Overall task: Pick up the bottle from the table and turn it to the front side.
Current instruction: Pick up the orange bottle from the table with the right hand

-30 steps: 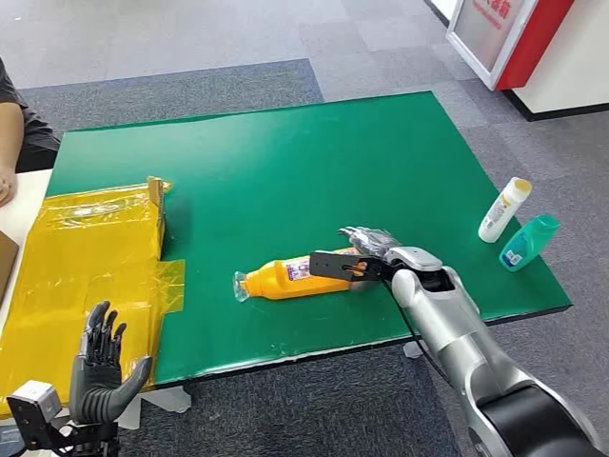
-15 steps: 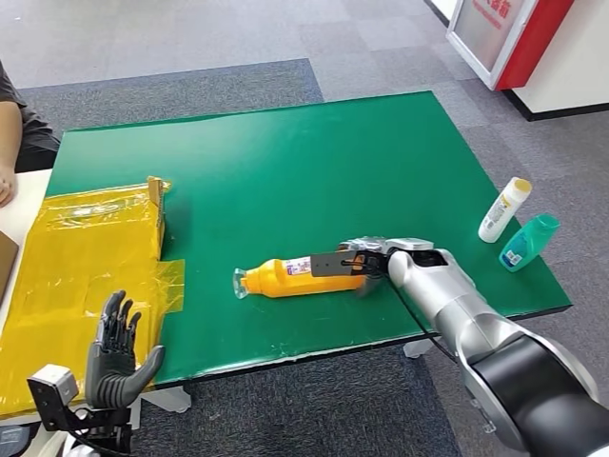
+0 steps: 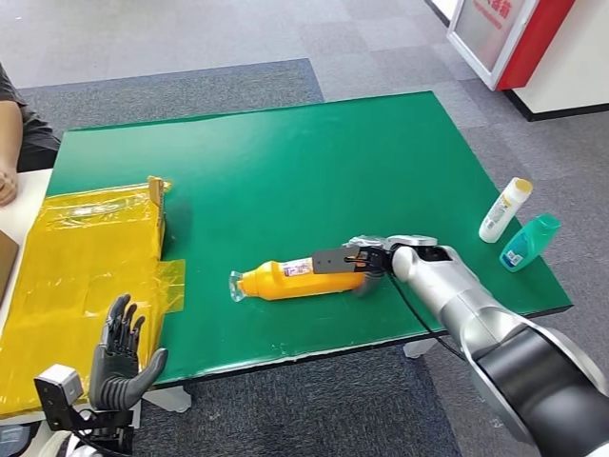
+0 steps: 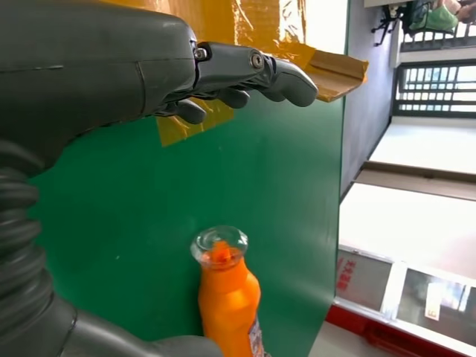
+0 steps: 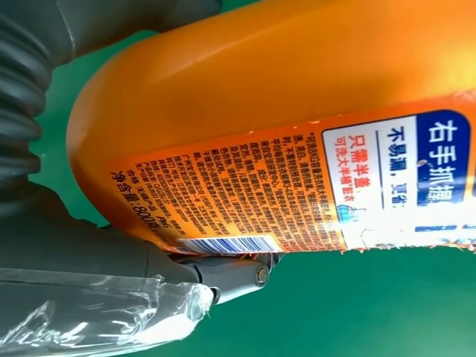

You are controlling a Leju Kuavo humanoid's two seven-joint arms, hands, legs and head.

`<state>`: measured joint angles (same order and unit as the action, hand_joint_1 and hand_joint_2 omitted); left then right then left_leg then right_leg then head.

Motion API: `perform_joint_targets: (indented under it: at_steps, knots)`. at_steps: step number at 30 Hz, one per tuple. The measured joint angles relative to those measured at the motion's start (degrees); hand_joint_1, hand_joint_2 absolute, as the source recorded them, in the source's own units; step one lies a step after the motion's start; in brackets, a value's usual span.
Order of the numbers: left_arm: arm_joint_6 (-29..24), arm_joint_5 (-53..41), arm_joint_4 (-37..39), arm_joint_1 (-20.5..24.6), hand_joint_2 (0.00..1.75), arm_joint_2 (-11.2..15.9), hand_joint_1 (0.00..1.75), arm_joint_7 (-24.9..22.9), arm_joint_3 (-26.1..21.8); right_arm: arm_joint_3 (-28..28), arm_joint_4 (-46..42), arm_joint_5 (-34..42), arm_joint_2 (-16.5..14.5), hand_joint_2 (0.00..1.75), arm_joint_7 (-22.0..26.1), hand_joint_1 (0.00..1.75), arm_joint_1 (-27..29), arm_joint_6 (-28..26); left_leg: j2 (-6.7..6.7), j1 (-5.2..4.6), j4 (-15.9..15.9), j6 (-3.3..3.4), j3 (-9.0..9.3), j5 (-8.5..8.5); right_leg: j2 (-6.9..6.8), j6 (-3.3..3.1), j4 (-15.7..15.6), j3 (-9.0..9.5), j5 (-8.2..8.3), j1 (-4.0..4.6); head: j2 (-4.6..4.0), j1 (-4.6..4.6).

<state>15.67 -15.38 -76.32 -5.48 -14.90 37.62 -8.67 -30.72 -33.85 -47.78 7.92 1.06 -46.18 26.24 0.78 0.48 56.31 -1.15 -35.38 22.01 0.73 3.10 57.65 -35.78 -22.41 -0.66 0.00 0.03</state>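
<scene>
Across the middle of the head view, the green table (image 3: 302,162) is being taken up on its left by a yellow taped sheet (image 3: 79,267), while the orange bottle (image 3: 302,279) is lying on its side in the lower centre of the frame, its clear cap pointing left and its base pointing right. At the right edge of the table, two smaller bottles are standing just beside each other, a white one (image 3: 504,209) and a teal one (image 3: 528,241), well apart from the orange one.

The right hand (image 3: 363,259) is being held against the base end of the orange bottle, with its thumb laid along the near side of the body. In the right wrist view the fine-print label (image 5: 264,186) is being shown facing the camera and a finger (image 5: 236,271) is being pressed under the bottle's side; the bottle is judged to be clasped but not yet lifted from the table. The left hand (image 3: 118,357), in the lower left of the head view, is being held up with fingers spread and nothing in it.

The grasping step is judged to be in hand. For the next move, a firm closing on the base is being called for, then a lift clear of the table and a roll about the bottle's long axis until the front label is turned up.
</scene>
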Motion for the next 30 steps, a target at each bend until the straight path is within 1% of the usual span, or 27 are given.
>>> perform_joint_targets:
  at_steps: [4, 10, 12, 15, 16, 18, 21, 24, 26, 28, 30]
  knots:
    - [-0.11, 0.01, -0.02, -0.53, 1.75, -0.01, 0.00, 0.00, -0.22, -0.15, -7.28, 6.38, 2.45, 1.75, -1.51, 1.75, 3.50, -2.89, 0.00, 0.00, 0.00, 0.01, -0.02, 0.02, 0.00, 0.00, 0.00, -0.02, -0.01, 0.00, 0.00, -0.01]
    - [-0.11, -0.07, -0.03, -0.80, 1.75, -0.03, 0.00, -0.07, -0.35, -0.10, -14.09, 8.35, 4.47, 1.75, -2.16, 1.75, 6.86, -4.22, 0.00, 0.00, 0.00, 0.02, -0.04, 0.04, 0.00, 0.00, 0.00, -0.05, -0.02, 0.00, 0.00, -0.02]
    - [-0.11, -0.28, -0.13, -0.91, 1.75, -0.17, 0.00, -0.61, -0.43, 0.48, -17.20, 10.07, 4.67, 1.75, -2.14, 1.75, 9.02, -7.66, 0.04, 0.01, 0.00, 0.01, -0.04, 0.04, -0.02, 0.01, 0.00, -0.03, -0.05, 0.02, 0.00, -0.01]
    - [0.04, -0.68, -0.80, -1.31, 1.75, -0.79, 0.00, -2.49, -0.66, 3.01, -24.87, 11.10, 3.99, 1.75, -2.54, 1.75, 14.81, -14.87, 0.08, 0.03, 0.00, 0.01, -0.05, 0.07, -0.03, 0.01, 0.00, -0.01, -0.09, 0.03, 0.00, -0.01]
    - [0.40, -0.50, -1.18, -1.41, 1.75, -1.10, 0.00, -3.33, -0.75, 4.21, -27.83, 10.46, 3.15, 1.75, -2.62, 1.75, 17.17, -16.86, 0.08, 0.04, -0.01, 0.00, -0.06, 0.09, -0.03, 0.01, 0.01, -0.01, -0.10, 0.05, 0.00, -0.01]
    - [1.74, 0.56, -2.02, -1.47, 1.75, -1.71, 0.00, -5.03, -0.91, 6.86, -33.60, 8.85, 0.48, 1.75, -2.19, 1.75, 22.06, -19.62, 0.07, 0.05, -0.01, -0.04, -0.07, 0.14, -0.02, -0.04, 0.01, -0.04, -0.14, 0.07, 0.00, -0.01]
    - [3.95, 3.14, -3.33, -1.17, 1.75, -2.30, 0.00, -7.61, -0.93, 10.00, -39.40, 8.02, -4.50, 1.75, 0.09, 1.75, 27.36, -21.14, 0.05, 0.07, -0.01, -0.09, -0.07, 0.17, -0.02, -0.12, 0.02, -0.10, -0.20, 0.11, 0.00, -0.02]
    - [5.02, 6.66, -4.69, -0.51, 1.75, -2.39, 0.00, -11.26, -0.68, 12.15, -41.86, 7.84, -8.81, 1.75, 2.66, 1.75, 29.59, -22.20, 0.04, 0.10, -0.01, -0.10, -0.07, 0.16, -0.03, -0.14, 0.03, -0.10, -0.23, 0.13, 0.00, -0.01]
    - [5.06, 8.23, -5.64, 0.06, 1.75, -2.37, 0.00, -13.03, -0.28, 13.59, -42.79, 7.58, -11.42, 1.75, 3.56, 1.75, 30.70, -22.62, 0.04, 0.11, -0.01, -0.11, -0.06, 0.16, -0.02, -0.15, 0.03, -0.09, -0.22, 0.12, 0.00, -0.01]
    - [4.94, 8.96, -6.40, 0.48, 1.75, -2.32, 0.00, -13.70, 0.02, 14.57, -43.45, 7.35, -13.28, 1.75, 3.99, 1.75, 31.62, -22.67, 0.02, 0.09, -0.01, -0.11, -0.05, 0.17, -0.01, -0.16, 0.03, -0.09, -0.19, 0.11, 0.00, -0.02]
    - [4.82, 9.33, -6.84, 0.63, 1.75, -2.27, 0.00, -13.82, 0.19, 15.33, -43.96, 7.18, -14.46, 1.75, 4.25, 1.75, 32.14, -22.57, 0.02, 0.08, -0.01, -0.10, -0.05, 0.16, -0.02, -0.15, 0.02, -0.09, -0.19, 0.10, 0.00, 0.00]
